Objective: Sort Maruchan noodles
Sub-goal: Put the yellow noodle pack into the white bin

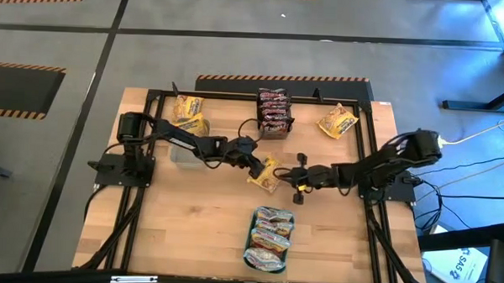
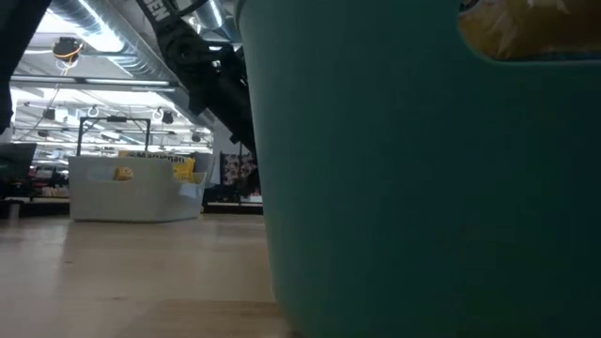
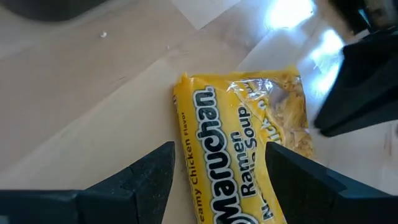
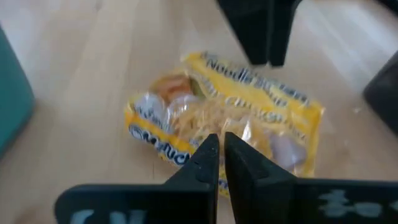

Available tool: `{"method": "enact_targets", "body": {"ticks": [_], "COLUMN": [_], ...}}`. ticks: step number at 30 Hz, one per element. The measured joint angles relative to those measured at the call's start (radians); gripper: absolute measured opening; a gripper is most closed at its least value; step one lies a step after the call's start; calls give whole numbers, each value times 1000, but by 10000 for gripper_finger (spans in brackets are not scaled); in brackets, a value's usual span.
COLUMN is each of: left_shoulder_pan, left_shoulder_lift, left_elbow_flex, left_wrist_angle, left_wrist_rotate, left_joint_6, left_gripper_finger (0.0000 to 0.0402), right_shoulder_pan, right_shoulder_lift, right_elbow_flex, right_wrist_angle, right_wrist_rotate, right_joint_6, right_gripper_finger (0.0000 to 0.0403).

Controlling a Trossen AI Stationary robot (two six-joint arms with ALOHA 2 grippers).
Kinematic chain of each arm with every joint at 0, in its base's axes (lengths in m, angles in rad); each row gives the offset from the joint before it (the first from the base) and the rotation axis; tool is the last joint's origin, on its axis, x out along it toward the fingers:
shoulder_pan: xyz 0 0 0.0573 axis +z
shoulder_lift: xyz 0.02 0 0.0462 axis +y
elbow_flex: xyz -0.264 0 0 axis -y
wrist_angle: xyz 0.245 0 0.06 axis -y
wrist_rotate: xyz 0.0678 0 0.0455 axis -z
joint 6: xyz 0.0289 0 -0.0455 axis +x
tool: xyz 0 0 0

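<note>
Count from the high view: one yellow packet (image 1: pixel 266 175) lies at mid-desk (image 1: pixel 190 232), one yellow packet (image 1: pixel 337 122) near the far right corner, and yellow packets (image 1: pixel 188 112), number unclear, sit at the far left. One stack of dark packets (image 1: pixel 272 112), one teal tray (image 1: pixel 250 239) of pale packets (image 1: pixel 270 236), roughly three. Two arms.

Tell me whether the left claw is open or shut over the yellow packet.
Open. The left claw has its fingers spread on either side of the yellow packet, which lies flat on the table.
</note>
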Motion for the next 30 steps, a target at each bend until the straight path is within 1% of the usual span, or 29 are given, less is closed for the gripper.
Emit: {"method": "enact_targets", "body": {"ticks": [4,11,15,19,24,27,30], "left_shoulder_pan": [0,-2,2,1,1,0,0], "left_shoulder_lift": [0,0,11,78,136,138,138], "left_elbow_flex": [0,0,0,-2,0,0,-1], "left_wrist_angle": [-20,-9,56,131,257,281,299], "left_wrist_rotate": [0,-4,69,171,228,233,233], "left_joint_6": [-3,-10,-56,-130,-169,-175,-164], "left_gripper_finger": [243,243,243,243,242,229,198], "right_shoulder_pan": [-7,2,0,0,0,0,0], "right_shoulder_lift": [64,74,77,77,78,78,78], "right_elbow_flex": [12,12,17,26,26,26,26], "right_wrist_angle": [-3,-22,-13,-16,-16,-18,-18], "right_wrist_rotate": [5,27,23,17,29,32,33], "right_joint_6": [0,5,1,-16,-28,-28,-28], "right_gripper_finger": [12,12,12,12,12,12,12]}}
